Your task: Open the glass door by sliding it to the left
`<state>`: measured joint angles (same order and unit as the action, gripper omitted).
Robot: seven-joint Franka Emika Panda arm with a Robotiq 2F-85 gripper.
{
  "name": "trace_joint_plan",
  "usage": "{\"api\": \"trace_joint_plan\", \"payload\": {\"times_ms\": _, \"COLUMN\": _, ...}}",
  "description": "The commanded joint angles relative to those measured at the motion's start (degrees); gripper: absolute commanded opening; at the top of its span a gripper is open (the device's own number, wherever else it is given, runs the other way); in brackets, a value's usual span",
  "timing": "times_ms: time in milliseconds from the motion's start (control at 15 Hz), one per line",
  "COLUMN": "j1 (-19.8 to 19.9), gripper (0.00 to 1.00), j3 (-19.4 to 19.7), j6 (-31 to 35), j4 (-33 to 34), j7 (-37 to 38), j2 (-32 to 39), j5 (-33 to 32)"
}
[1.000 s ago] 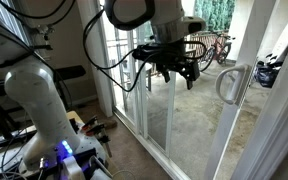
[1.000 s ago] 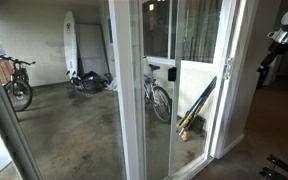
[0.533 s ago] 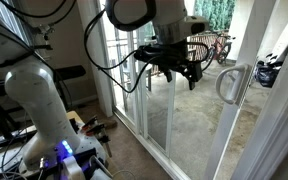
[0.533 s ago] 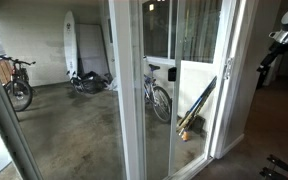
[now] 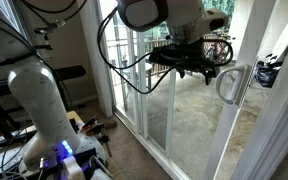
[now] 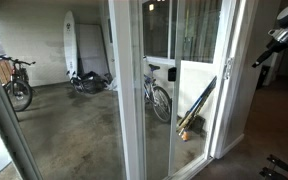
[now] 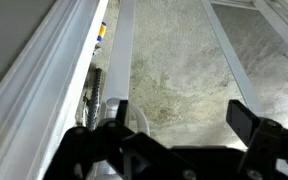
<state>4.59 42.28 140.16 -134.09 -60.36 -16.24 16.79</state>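
Sliding-door scene, three views. The glass door (image 5: 232,135) is cut off at top and bottom in both exterior views (image 6: 199,100), and it stands partly open. The robot arm (image 5: 39,100) stands on the room side of the door. Only a dark fragment of the arm (image 6: 282,38) shows at the picture edge in an exterior view. Beyond the door, seen through the glass, are a surfboard (image 6: 72,45) and two bicycles (image 6: 156,95) (image 6: 14,85), along with a long leaning object too dim to identify. The gripper (image 5: 202,72) hovers on the room side of the door, just beside its handle (image 5: 224,84) and apart from it. In the wrist view the gripper (image 7: 169,130) is partly cropped, with its fingers (image 7: 246,120) spread and nothing between them.
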Motion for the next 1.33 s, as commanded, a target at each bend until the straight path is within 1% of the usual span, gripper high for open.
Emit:
{"api": "trace_joint_plan", "payload": {"times_ms": 0, "j1": -2.56, "gripper": 1.00, "j3": 1.16, "j6": 0.99, "j4": 5.62, "j7": -4.95, "j2": 7.78, "j5": 9.26}}
{"api": "trace_joint_plan", "payload": {"times_ms": 200, "j1": -1.67, "gripper": 1.00, "j3": -0.66, "j6": 0.75, "j4": 9.83, "j7": -5.92, "j2": 14.19, "j5": 16.98}}
{"api": "trace_joint_plan", "payload": {"times_ms": 267, "j1": -4.16, "gripper": 1.00, "j3": 1.59, "j6": 1.00, "j4": 11.19, "j7": -5.96, "j2": 16.14, "j5": 18.70}}
{"api": "trace_joint_plan", "payload": {"times_ms": 600, "j1": -2.28, "gripper": 1.00, "j3": 0.57, "j6": 3.10, "j4": 16.22, "j7": -8.37, "j2": 24.92, "j5": 27.13}}
{"api": "trace_joint_plan", "payload": {"times_ms": 667, "j1": 3.14, "gripper": 1.00, "j3": -5.97, "j6": 2.55, "j4": 13.52, "j7": -4.31, "j2": 20.51, "j5": 22.23}}
{"api": "trace_joint_plan", "payload": {"times_ms": 800, "j1": 5.87, "gripper": 1.00, "j3": -8.97, "j6": 2.68, "j4": 14.09, "j7": -4.25, "j2": 21.72, "j5": 22.12}}
{"api": "trace_joint_plan", "payload": {"times_ms": 933, "j1": 7.32, "gripper": 1.00, "j3": -10.40, "j6": 2.60, "j4": 14.13, "j7": -4.36, "j2": 21.49, "j5": 22.23}}
{"api": "trace_joint_plan", "payload": {"times_ms": 1267, "j1": 7.58, "gripper": 1.00, "j3": -10.59, "j6": 2.57, "j4": 14.13, "j7": -4.40, "j2": 21.32, "j5": 22.28}}
